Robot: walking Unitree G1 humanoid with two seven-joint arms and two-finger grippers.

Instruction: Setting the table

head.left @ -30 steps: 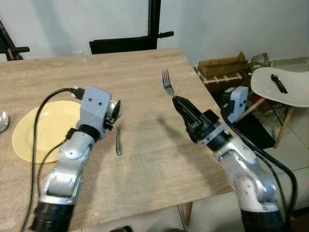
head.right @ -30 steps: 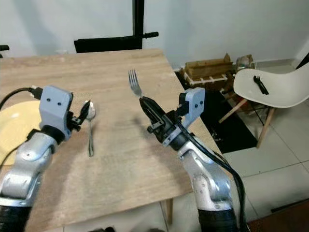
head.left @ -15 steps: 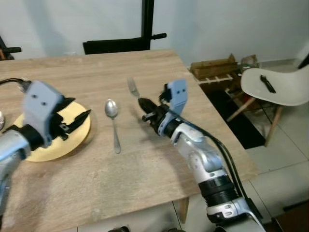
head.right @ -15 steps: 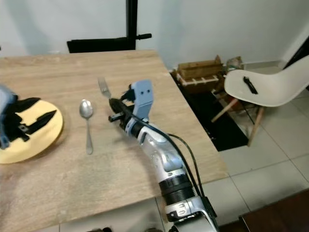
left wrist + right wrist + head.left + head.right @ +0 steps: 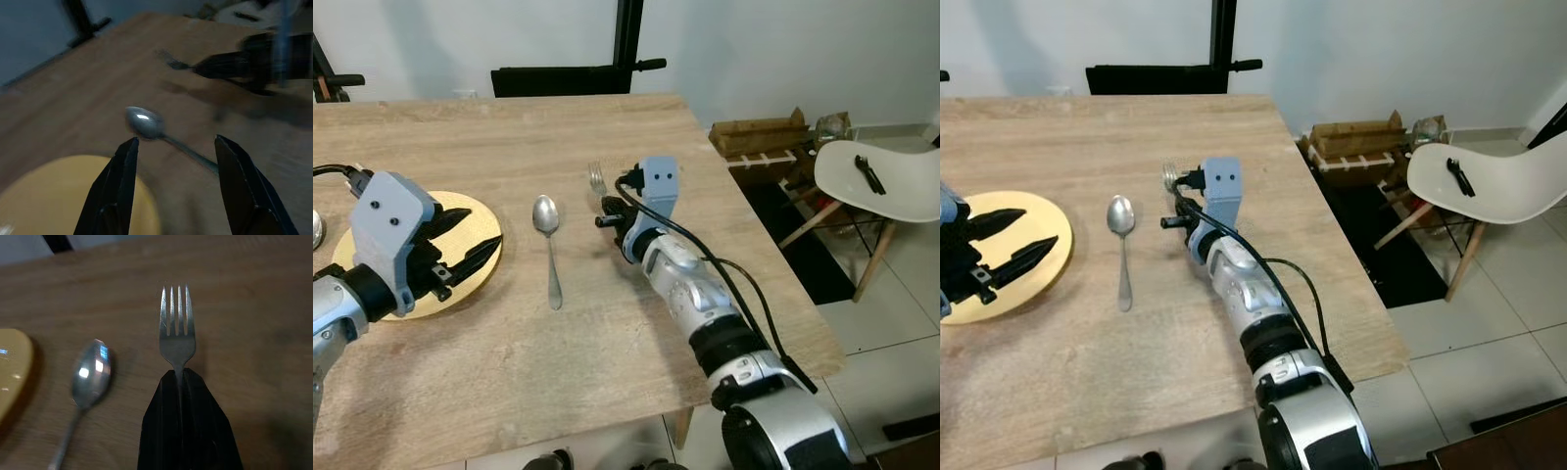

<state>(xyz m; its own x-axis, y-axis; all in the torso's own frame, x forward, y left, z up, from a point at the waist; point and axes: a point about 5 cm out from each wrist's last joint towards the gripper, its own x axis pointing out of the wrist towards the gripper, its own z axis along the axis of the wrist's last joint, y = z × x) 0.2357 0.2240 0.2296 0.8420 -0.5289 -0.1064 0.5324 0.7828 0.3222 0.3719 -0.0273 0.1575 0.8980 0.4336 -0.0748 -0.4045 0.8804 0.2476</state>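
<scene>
Left gripper (image 5: pixel 475 253) hovers over the right edge of the yellow plate (image 5: pixel 372 299) on the wooden table (image 5: pixel 509 117), fingers spread apart, nothing between them. Spoon (image 5: pixel 548 245) lies flat on the table just right of the plate, bowl pointing away from the robot. Right gripper (image 5: pixel 182 382), further right beside the spoon, is pinched tight on the fork (image 5: pixel 176 325) handle, low over the table, tines pointing away; can't tell if the fork touches the wood.
</scene>
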